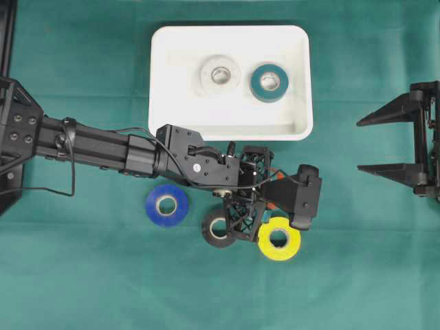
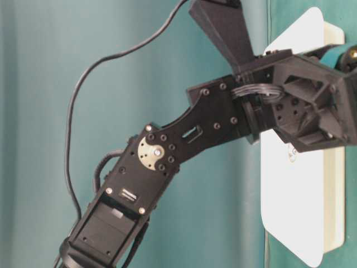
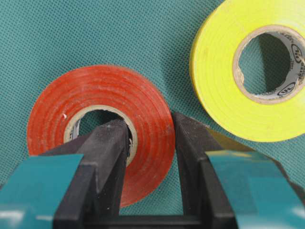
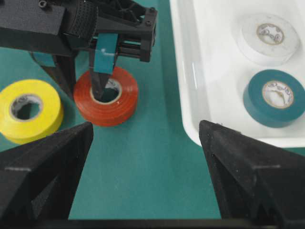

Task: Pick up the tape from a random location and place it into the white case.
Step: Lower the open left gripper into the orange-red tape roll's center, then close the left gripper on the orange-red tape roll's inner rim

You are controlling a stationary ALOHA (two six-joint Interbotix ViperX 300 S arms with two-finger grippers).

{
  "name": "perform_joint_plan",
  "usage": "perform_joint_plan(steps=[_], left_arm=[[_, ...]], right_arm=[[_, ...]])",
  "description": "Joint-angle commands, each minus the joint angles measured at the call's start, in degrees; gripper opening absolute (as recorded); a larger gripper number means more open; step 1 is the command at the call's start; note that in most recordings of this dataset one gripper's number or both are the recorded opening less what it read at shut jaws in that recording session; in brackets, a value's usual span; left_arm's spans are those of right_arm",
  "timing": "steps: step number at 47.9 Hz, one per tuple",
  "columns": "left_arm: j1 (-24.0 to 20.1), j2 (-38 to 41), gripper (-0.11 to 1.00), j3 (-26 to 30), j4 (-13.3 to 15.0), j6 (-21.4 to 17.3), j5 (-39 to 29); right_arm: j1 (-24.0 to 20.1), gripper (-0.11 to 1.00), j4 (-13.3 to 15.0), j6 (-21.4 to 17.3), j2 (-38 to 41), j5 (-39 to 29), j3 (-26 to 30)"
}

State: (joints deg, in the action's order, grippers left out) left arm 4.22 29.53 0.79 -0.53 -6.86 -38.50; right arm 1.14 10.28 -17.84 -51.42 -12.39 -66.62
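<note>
A red tape roll [image 3: 95, 90] lies flat on the green cloth just in front of the white case [image 1: 161, 82]. My left gripper [image 3: 150, 125] is shut on the roll's wall, one finger inside the core and the other against the outer rim. From the right wrist view the red tape roll [image 4: 112, 109] shows with the left gripper [image 4: 86, 93] coming down on it from above. In the overhead view the left arm hides most of this roll. My right gripper [image 1: 359, 146] stands open at the right edge, nothing between its fingers.
A white roll [image 1: 221, 63] and a teal roll [image 1: 269, 69] lie inside the white case. On the cloth around the left gripper are a yellow roll [image 1: 265, 240], a black roll [image 1: 212, 230] and a blue roll [image 1: 152, 206].
</note>
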Motion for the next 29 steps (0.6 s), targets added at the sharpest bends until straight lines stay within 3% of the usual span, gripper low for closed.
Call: perform_joint_plan(steps=[1, 29], left_arm=[[-0.3, -0.7, 0.22, 0.4, -0.2, -0.2, -0.4], [-0.2, -3.0, 0.22, 0.4, -0.2, -0.1, -1.8]], right_arm=[[-0.1, 0.86, 0.1, 0.1, 0.4, 0.5, 1.1], [-0.1, 0.86, 0.1, 0.1, 0.4, 0.4, 1.1]])
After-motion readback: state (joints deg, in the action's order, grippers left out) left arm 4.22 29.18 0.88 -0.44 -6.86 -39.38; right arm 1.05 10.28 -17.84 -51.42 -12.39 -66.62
